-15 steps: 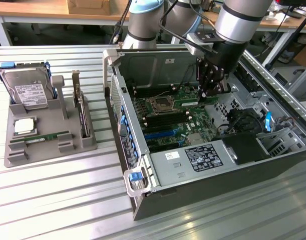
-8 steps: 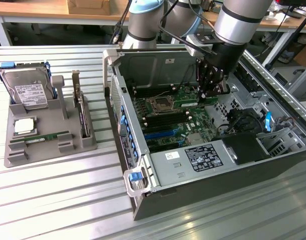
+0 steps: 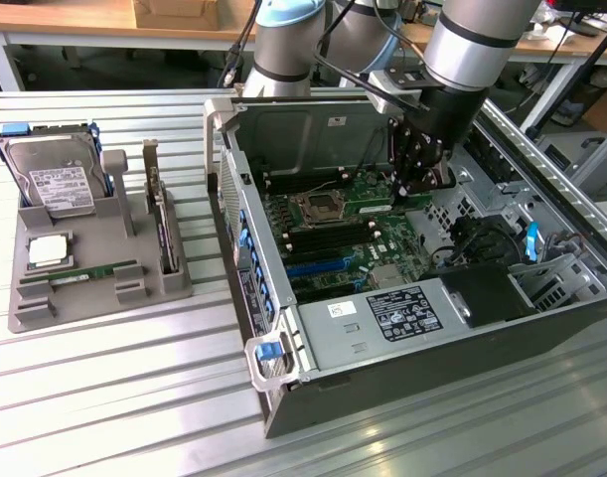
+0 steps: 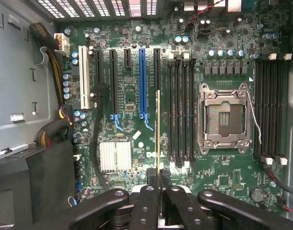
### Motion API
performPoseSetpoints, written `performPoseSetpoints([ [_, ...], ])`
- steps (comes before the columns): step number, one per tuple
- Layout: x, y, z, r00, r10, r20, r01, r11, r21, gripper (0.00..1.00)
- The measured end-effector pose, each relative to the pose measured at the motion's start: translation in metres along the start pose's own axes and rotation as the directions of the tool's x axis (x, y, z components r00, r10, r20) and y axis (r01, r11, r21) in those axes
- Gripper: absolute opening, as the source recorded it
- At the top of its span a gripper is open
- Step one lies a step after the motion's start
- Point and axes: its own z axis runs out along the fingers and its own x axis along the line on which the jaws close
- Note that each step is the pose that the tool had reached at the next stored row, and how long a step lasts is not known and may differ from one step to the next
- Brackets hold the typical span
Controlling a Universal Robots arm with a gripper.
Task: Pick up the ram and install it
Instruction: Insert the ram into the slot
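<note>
A ribbed metal workbench [image 3: 104, 397] in a lab with wooden desks behind carries an open computer case [image 3: 402, 348] lying on its side, its motherboard [image 3: 333, 234] exposed. The robot arm [image 3: 477, 45] reaches down into the case, and its gripper [image 3: 417, 184] hangs above the board near the empty processor socket [image 3: 316, 207]. From the wrist view the gripper [image 4: 159, 184] is clamped on the ram [image 4: 158, 129], a thin green stick seen edge-on between the black fingers [image 4: 147, 201], held upright over the board. The stick hovers just beside a bank of black memory slots [image 4: 181, 110], between those slots and a long black expansion slot [image 4: 157, 81]; whether it touches the board cannot be told. The processor socket [image 4: 223, 117] sits on the far side of that bank, with a second bank of memory slots [image 4: 270, 108] beyond it.

At the exterior view's left, well apart from the case, a grey parts holder [image 3: 94, 268] stands on the bench. It bears a silver hard drive [image 3: 55, 184] propped at the back, a processor chip [image 3: 47, 250] lying flat, an expansion card [image 3: 159, 219] standing on edge, and a second green memory stick [image 3: 92, 271] resting in a groove at the front
</note>
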Motion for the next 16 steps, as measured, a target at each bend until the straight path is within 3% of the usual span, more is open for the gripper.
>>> performPoseSetpoints([
  [16, -0.0001, 0.0000, 0.0054, 1.0000, 0.000, 0.0000, 0.000, 1.0000, 0.0000, 0.12],
])
